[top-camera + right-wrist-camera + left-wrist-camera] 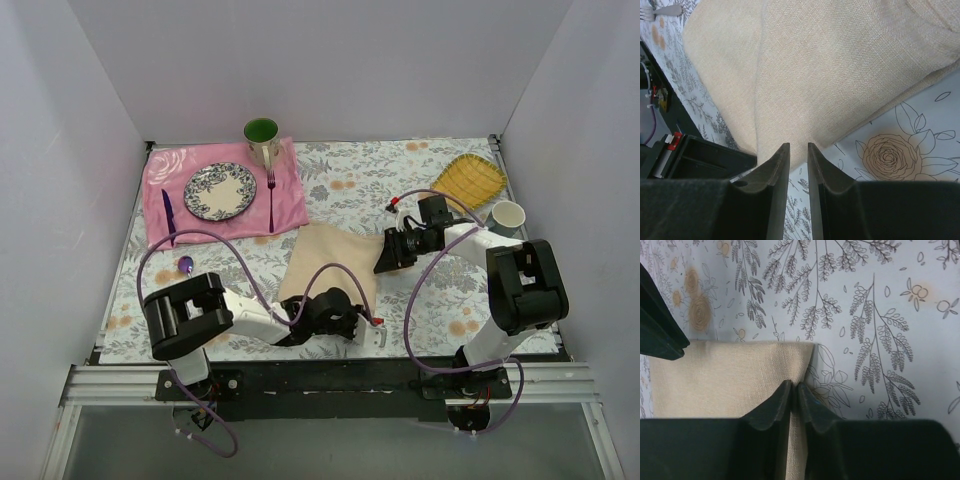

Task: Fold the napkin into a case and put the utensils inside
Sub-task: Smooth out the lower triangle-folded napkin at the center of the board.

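Observation:
The beige napkin [328, 258] lies partly folded on the flowered tablecloth at the centre front. My left gripper [352, 318] is at its near edge, with the jaws shut on a fold of the cloth [740, 385]. My right gripper [386, 258] is at the napkin's right corner, with nothing between its nearly closed fingertips and the cloth lying smooth beyond them. The spoon's purple bowl [185, 265] shows on the table at the left. The pale fork's tines [660, 10] show beyond the napkin in the right wrist view.
At the back left a pink mat [290, 205] holds a patterned plate [220, 191], a green mug [262, 137], a purple fork [271, 195] and a dark purple utensil [168, 213]. A yellow woven dish [468, 180] and a white cup [508, 216] stand at the back right.

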You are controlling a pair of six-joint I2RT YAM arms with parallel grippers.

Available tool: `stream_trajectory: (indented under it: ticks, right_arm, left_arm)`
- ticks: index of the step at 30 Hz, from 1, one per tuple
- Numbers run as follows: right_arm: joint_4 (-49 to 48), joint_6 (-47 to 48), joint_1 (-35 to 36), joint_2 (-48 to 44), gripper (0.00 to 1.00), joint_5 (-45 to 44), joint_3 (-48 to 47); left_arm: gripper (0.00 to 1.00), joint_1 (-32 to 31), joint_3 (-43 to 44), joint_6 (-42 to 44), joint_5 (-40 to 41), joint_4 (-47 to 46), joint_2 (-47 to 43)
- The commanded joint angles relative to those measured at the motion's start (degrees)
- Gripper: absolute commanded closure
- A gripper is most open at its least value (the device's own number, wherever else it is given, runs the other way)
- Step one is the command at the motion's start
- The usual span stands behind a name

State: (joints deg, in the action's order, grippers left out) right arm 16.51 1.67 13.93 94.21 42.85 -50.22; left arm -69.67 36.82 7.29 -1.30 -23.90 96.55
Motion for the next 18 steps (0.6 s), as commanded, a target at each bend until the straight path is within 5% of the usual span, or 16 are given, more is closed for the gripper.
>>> stream_trajectory:
  ticks: [1,11,18]
  right_arm:
    - [0.09,-0.18,-0.13,-1.92,0.71,1.01,-2.95]
    - [3.00,1.49,-0.31,-4.92,0.67,-0.14,-5.24]
    - [3.88,2.20,-0.40,-4.04,0.65,-0.40,-5.51]
  left_arm:
    - [0.95,2.25,3.95,-6.04,-1.66,3.49,-2.06]
    - [1.00,10.34,11.95,-20.55,-13.55,14.58,-4.53]
    - [0.99,12.63,13.89,-21.18,-18.56,17.31,-2.86]
